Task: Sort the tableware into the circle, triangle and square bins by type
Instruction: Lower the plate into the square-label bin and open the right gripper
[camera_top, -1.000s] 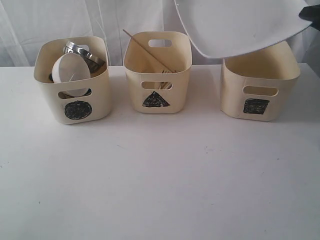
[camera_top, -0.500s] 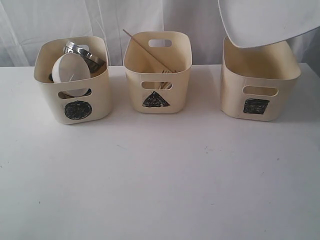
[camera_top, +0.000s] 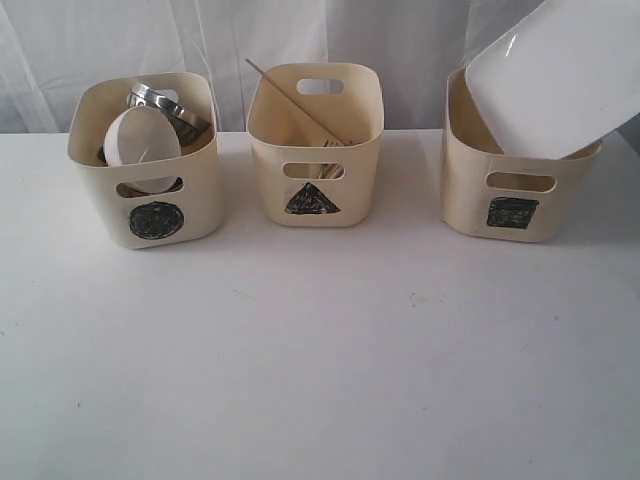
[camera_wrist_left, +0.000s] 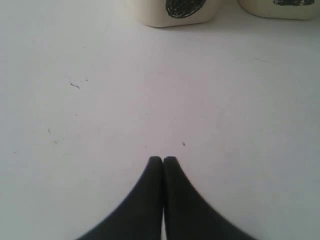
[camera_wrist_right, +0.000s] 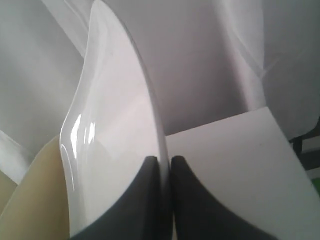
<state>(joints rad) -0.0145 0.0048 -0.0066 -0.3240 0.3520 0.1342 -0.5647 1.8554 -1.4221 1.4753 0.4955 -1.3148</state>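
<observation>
The large white plate (camera_top: 560, 75) hangs tilted over the square bin (camera_top: 520, 190), its lower edge at the bin's rim. My right gripper (camera_wrist_right: 164, 161) is shut on the plate (camera_wrist_right: 115, 150), pinching its rim; the gripper itself is out of the exterior view. The circle bin (camera_top: 145, 195) holds a small white bowl (camera_top: 142, 142) and steel ware (camera_top: 160, 100). The triangle bin (camera_top: 315, 175) holds wooden chopsticks (camera_top: 290, 95) and cutlery. My left gripper (camera_wrist_left: 163, 160) is shut and empty above bare table, well short of the circle bin (camera_wrist_left: 175, 12).
A white curtain (camera_top: 250, 30) hangs behind the three bins. The white table (camera_top: 320, 360) stretches in front of them. A corner of the triangle bin (camera_wrist_left: 280, 7) shows in the left wrist view.
The plate has moved right and down and tipped steeply, from hovering flat above the square bin to leaning over its rim. The left gripper has not moved.
</observation>
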